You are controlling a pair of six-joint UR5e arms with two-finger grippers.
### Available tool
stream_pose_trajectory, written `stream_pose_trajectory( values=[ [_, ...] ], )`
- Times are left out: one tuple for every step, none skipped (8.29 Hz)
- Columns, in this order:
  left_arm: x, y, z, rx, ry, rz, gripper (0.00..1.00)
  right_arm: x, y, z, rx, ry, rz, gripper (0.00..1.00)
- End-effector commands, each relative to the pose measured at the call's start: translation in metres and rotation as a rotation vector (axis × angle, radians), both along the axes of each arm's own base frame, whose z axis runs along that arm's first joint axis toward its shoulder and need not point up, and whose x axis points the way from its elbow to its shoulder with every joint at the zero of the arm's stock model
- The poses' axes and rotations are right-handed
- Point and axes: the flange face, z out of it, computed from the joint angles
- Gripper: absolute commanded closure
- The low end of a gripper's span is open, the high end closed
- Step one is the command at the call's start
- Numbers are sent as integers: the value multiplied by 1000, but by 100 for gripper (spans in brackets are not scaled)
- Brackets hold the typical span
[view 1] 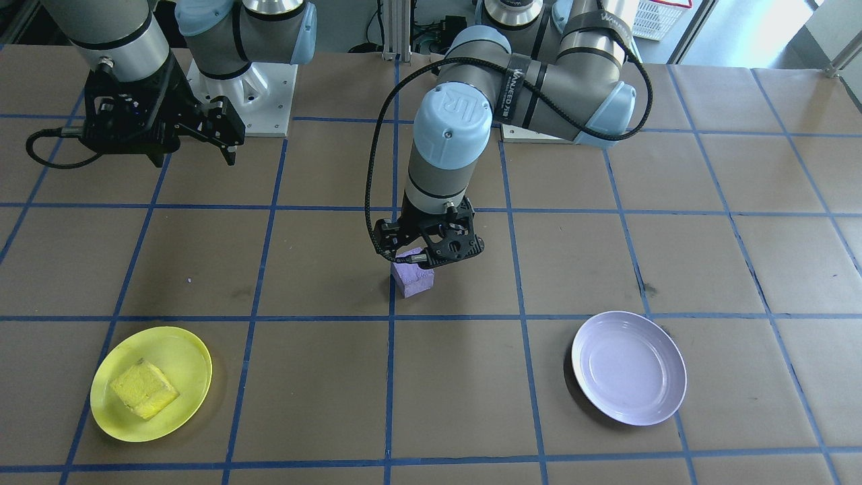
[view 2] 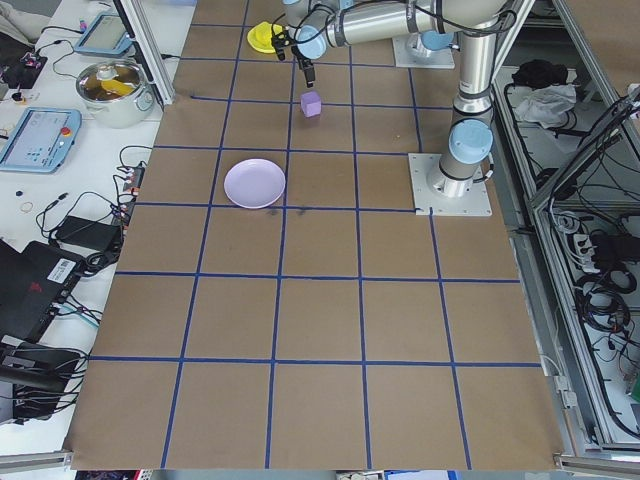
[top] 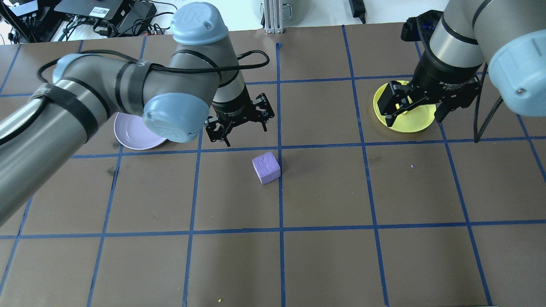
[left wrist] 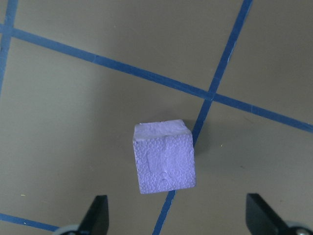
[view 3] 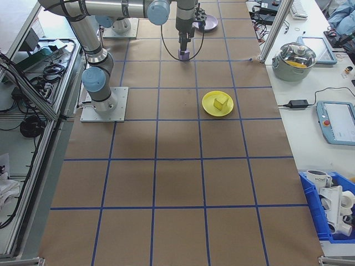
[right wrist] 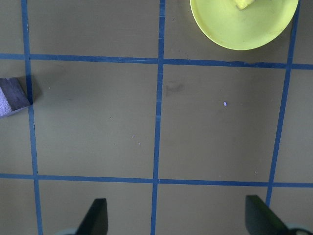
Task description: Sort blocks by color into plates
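Two blocks and two plates are on the brown, blue-gridded table [view 1: 741, 168]. The yellow block [view 1: 144, 388] lies inside the yellow plate [view 1: 195, 357], tilted, toward the plate's middle. The purple block [top: 266, 167] sits on the table surface beside a blue tape line, well apart from both plates. The lavender plate [view 1: 629, 368] holds nothing.

Left gripper [top: 241, 121]: positioned above the purple block, fingers spread apart, not in contact with it. The left wrist view shows the purple block centred between the two fingertips [left wrist: 98, 215], with table visible on both sides of the block. In the front-facing view the gripper overlaps the block's upper edge; contact cannot be confirmed from that view.

Right gripper [top: 416, 102]: raised above the table near the yellow plate, fingers spread apart, holding nothing. Its wrist view shows bare table between the fingertips [right wrist: 95, 215], the yellow plate at the upper edge and a corner of the purple block at the left edge.

In the overhead view the left arm partly hides the lavender plate.
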Motion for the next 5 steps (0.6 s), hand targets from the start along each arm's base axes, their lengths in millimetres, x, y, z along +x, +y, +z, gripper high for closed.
stream_pose_trajectory(
  values=[
    [-25,10,-31,42,-25,-60,0,0,0,-1,4,-2,2,0],
    [-25,9,-39,50,-28,-100,3,0,1,-2,8,-2,2,0],
    [-24,8,-48,60,-28,-164,3,0,1,-2,7,-2,2,0],
    [-25,6,-59,75,-29,-176,3,0,1,-2,7,0,2,0],
    [-25,3,-68,85,-32,-176,3,0,1,-3,8,0,2,0]
  ],
)
